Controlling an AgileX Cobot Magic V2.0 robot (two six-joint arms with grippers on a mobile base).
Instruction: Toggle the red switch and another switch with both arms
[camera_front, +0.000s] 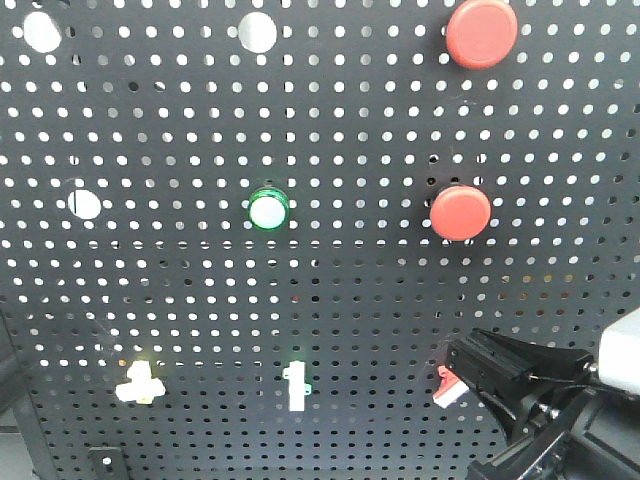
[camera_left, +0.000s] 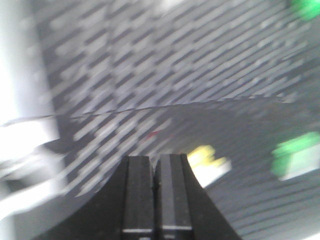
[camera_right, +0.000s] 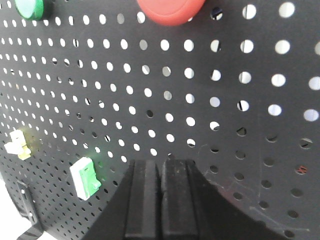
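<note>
The red switch (camera_front: 446, 386) sits low right on the pegboard (camera_front: 330, 300), the right gripper (camera_front: 468, 362) touching its right edge, fingers pressed together. The pale yellow switch (camera_front: 138, 384) sits low left, bare board around it. The left gripper (camera_left: 155, 172), fingers together, is moving fast, well off to the left of it.

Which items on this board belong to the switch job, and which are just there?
Job: red switch, pale yellow switch, right hand, left hand.

Just there: white-and-green switch, green round button, two big red buttons, black pegboard.
</note>
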